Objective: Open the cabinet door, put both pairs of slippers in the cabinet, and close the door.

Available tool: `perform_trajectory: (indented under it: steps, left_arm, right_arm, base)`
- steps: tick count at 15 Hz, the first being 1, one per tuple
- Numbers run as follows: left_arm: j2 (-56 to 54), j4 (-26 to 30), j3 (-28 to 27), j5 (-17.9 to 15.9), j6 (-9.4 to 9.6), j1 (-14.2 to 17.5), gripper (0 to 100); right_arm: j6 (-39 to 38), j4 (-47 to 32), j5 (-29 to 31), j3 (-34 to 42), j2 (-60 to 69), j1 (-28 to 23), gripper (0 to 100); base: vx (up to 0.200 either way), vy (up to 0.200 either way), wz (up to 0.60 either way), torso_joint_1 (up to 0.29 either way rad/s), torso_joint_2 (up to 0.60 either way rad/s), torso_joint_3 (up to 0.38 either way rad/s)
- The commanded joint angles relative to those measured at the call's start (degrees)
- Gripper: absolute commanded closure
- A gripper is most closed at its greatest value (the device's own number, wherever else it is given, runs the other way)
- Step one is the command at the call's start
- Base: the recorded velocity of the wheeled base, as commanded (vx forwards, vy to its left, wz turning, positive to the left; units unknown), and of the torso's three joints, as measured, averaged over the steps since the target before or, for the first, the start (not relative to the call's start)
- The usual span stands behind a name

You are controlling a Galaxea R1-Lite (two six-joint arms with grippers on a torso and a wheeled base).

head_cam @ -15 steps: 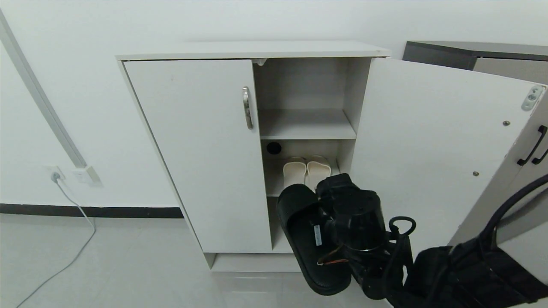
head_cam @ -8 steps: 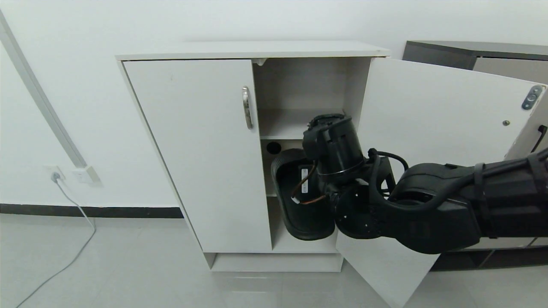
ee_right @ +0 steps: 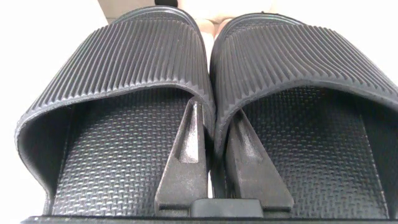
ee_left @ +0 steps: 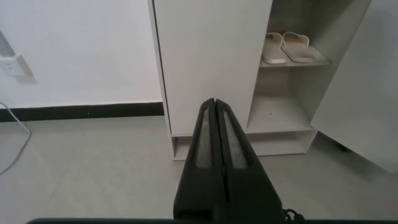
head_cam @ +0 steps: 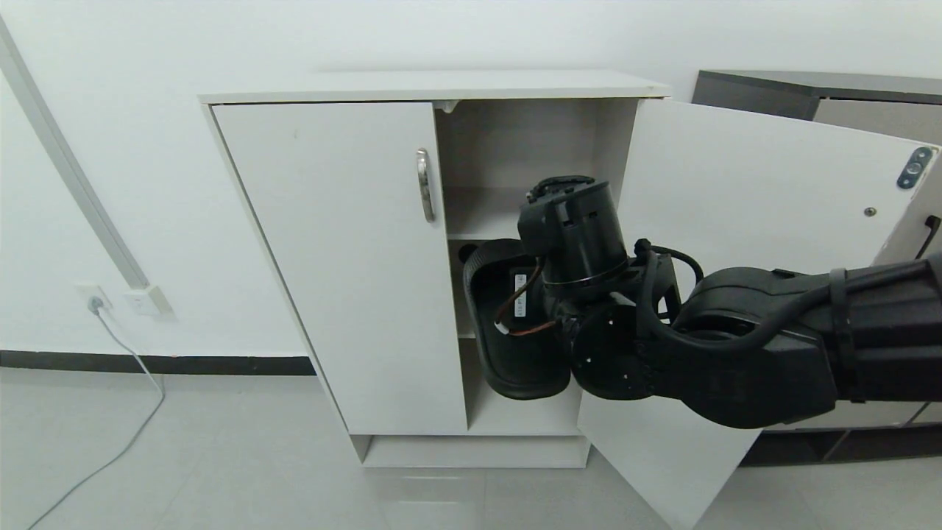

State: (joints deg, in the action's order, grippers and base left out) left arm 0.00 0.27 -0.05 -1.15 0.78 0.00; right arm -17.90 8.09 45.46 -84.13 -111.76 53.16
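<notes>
The white cabinet [head_cam: 441, 85] has its left door [head_cam: 338, 258] closed and its right door [head_cam: 736, 243] swung wide open. My right gripper [ee_right: 216, 115] is shut on the pair of black slippers [head_cam: 508, 331], pinching the inner strap edges of both [ee_right: 118, 74]. It holds them tilted in the open half, at middle-shelf height. A pair of white slippers [ee_left: 286, 46] lies on the middle shelf; in the head view my arm hides it. My left gripper [ee_left: 214, 109] is shut and empty, well above the floor, facing the cabinet.
The bottom shelf [ee_left: 280, 115] is bare. A grey cabinet [head_cam: 809, 92] stands just behind the open door. A wall socket with a cable [head_cam: 96, 302] is at the far left, and bare floor tiles [head_cam: 184, 471] lie in front.
My right arm has lifted the black slippers from low in front of the cabinet up into its open half, then a little higher and farther in. The white slippers are now hidden behind it.
</notes>
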Motion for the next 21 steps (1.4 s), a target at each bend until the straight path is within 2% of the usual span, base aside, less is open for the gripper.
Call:
perform_trajectory:
  steps: [1, 16, 21]
  left_arm:
    - [0.09, 0.00, -0.04, 0.00, 0.01, 0.00, 100]
    - [0.09, 0.00, -0.04, -0.08, 0.01, 0.00, 100]
    - [0.09, 0.00, 0.05, 0.00, 0.01, 0.00, 100]
  right_arm:
    - [0.05, 0.08, -0.02, -0.25, 0.23, 0.01, 100]
    - [-0.03, 1.13, -0.02, -0.25, -1.09, 0.01, 100]
    - [-0.03, 3.42, 0.07, -0.25, -2.85, -0.08, 100]
  base:
    - [0.200, 0.000, 0.00, 0.002, 0.00, 0.002]
    - [0.200, 0.000, 0.00, 0.001, 0.00, 0.002]
    - [0.000, 0.000, 0.00, 0.000, 0.00, 0.000]
